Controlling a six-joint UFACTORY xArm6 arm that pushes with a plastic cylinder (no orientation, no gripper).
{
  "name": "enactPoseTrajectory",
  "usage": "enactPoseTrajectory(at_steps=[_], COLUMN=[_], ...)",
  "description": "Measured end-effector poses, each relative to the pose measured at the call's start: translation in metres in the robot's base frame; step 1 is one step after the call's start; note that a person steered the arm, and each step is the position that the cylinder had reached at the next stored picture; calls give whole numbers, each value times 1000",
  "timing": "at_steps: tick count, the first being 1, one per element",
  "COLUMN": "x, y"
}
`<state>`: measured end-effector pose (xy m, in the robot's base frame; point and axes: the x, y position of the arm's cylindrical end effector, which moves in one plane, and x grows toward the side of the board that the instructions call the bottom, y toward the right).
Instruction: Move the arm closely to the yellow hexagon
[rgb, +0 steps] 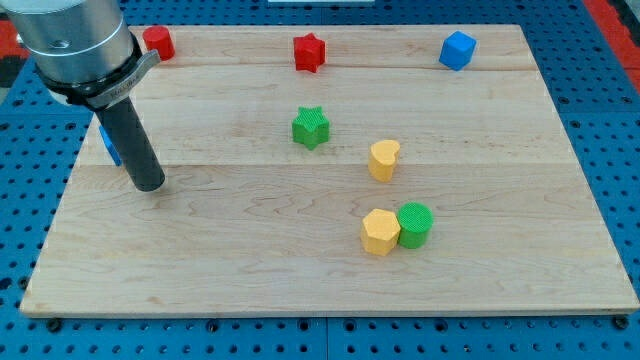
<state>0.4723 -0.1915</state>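
Observation:
The yellow hexagon (379, 232) lies on the wooden board, right of centre and low in the view, touching a green cylinder (415, 224) on its right. My tip (149, 185) rests on the board at the view's left, far to the left of the hexagon and slightly above it. The rod rises from the tip to the arm's grey body at the view's top left.
A yellow heart-like block (383, 159) sits above the hexagon. A green star (311, 127) is near the centre. A red star (310, 52), a red block (158, 42) and a blue block (457, 50) line the top. A blue block (107, 143) is partly hidden behind the rod.

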Motion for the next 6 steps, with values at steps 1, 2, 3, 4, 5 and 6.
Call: enactPoseTrajectory(at_steps=[1,2,3,4,5,6], x=[-1,-2,-21,-38,-25,17], y=[0,2,19,64,142,184])
